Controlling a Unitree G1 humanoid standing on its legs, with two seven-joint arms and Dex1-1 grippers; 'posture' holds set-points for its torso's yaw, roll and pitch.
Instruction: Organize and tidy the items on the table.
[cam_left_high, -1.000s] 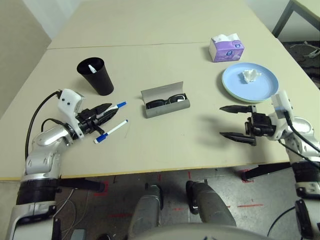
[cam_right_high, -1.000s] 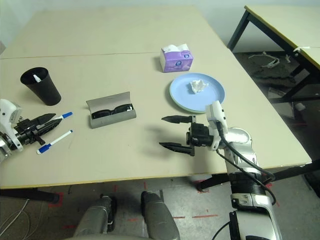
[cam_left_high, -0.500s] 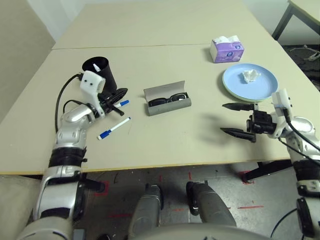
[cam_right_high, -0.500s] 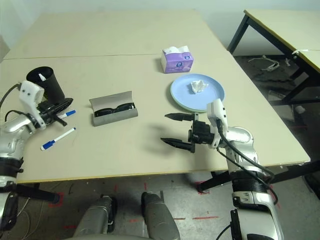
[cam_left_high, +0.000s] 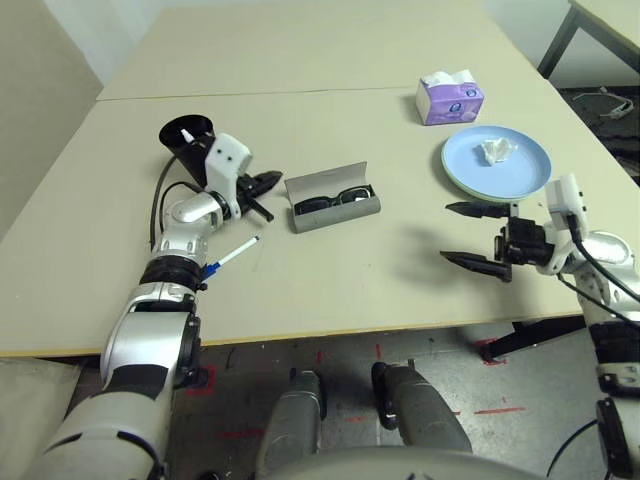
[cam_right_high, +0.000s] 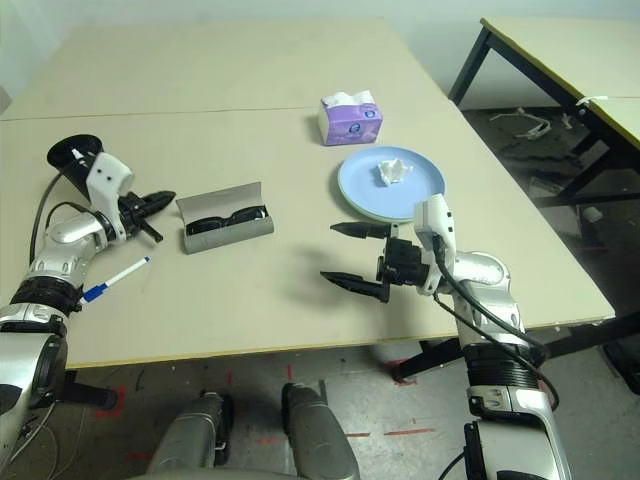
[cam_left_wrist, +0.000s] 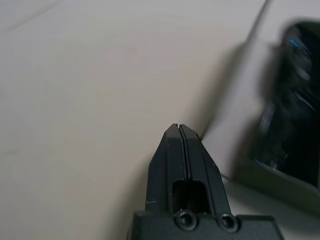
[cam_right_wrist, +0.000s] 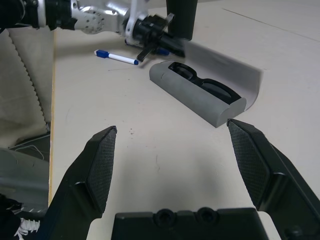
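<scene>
The large pale beige tabletop (cam_left_high: 330, 60), crossed by a seam line, carries every item. The stacked light-blue and light-green round plates (cam_left_high: 470, 175) are located near the right edge, with a crumpled white tissue (cam_left_high: 499, 150) resting on the upper plate. A purple tissue pack (cam_left_high: 449, 97) stands just beyond the plates. A black tapered cup (cam_left_high: 185, 137) is placed toward the left edge.

The grey oblong glasses case (cam_left_high: 335, 210) lies open near the middle of the table. Its long axis runs roughly parallel to the near edge, slightly raised toward the right, and its lid stands up on the far side. The black sunglasses (cam_left_high: 332, 200) are seated inside along the same axis.

One white marker with a blue cap (cam_left_high: 231, 256) lies near the left front, its long axis diagonal, with the cap end directed toward the near edge.

The left gripper (cam_left_high: 269, 182) is fully closed, nothing visible between its fingers, and is aimed at the left end of the case. The right gripper (cam_left_high: 474, 234) is held wide open and empty above the table in front of the plates, pointed toward the case.

The step in hand is judged to be closing the case. A push on the raised lid is likely required next, with the case base steadied against sliding.
</scene>
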